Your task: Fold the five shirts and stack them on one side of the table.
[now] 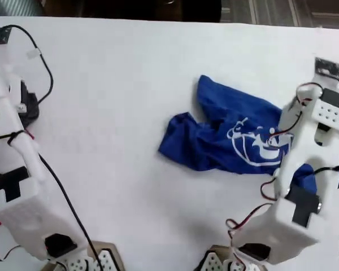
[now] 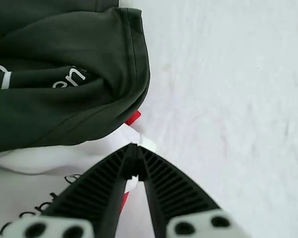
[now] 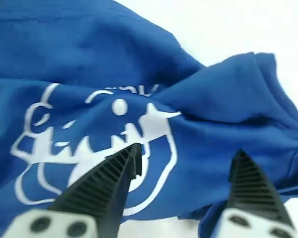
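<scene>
Bright even light, faint soft shadows, white table (image 1: 130, 84) glaring

The blue shirt (image 1: 214, 144) has a white drawing. The dark green shirt (image 2: 54, 99), upper left, has white letters. The table (image 1: 113, 101) is white.

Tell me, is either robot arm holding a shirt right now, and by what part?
Nothing visibly held. The right jaws stand open over the blue shirt; the left jaws are shut near the dark shirt.
</scene>
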